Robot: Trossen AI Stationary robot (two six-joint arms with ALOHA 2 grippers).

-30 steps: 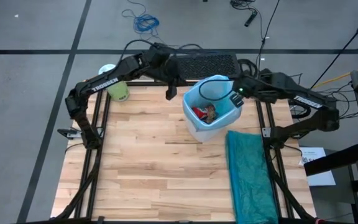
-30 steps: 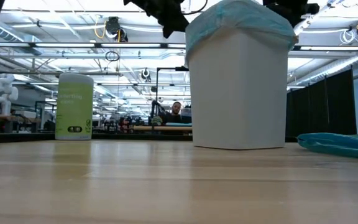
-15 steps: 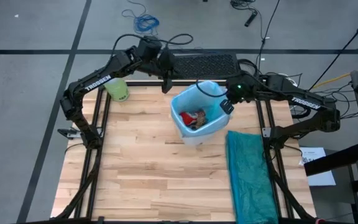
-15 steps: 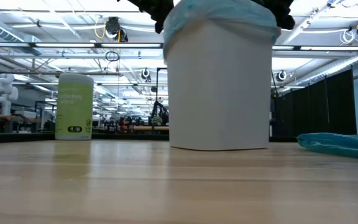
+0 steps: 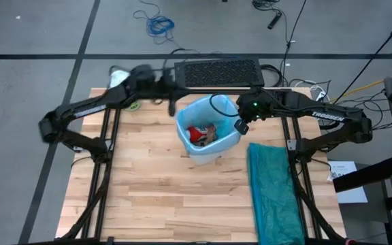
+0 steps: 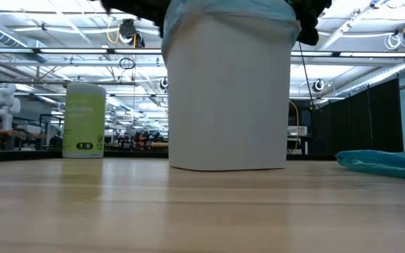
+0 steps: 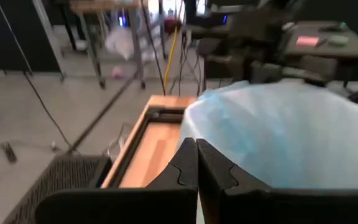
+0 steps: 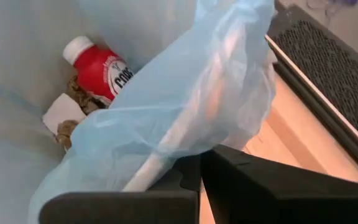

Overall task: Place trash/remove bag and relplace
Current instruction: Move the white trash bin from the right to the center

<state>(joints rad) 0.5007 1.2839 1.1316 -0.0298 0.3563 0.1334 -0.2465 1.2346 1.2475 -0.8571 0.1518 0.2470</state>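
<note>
Right pincer (image 8: 199, 171) is clamped on the rim of the bag (image 8: 185, 99), pinching the sky-blue liner at the wastebasket (image 6: 227, 98) edge. Left pincer (image 7: 196, 165) is pressed tight together above the opposite rim, clear of the plastic. The basket stands on the surface (image 5: 148, 177), trash (image 8: 95, 71) lying inside: red container, brown wads.

Left arm (image 5: 90, 109) motion-blurred in high view, outline smeared; green bottle (image 5: 133, 104) mostly hidden beneath it. Bin (image 6: 227, 84) cut off by upper edge in low view, rim unseen; both grippers there reduced to dark fragments. Trash (image 5: 203, 134) in high view small but distinct, red and brown. Teal bag (image 5: 275, 194) cut off by lower edge
</note>
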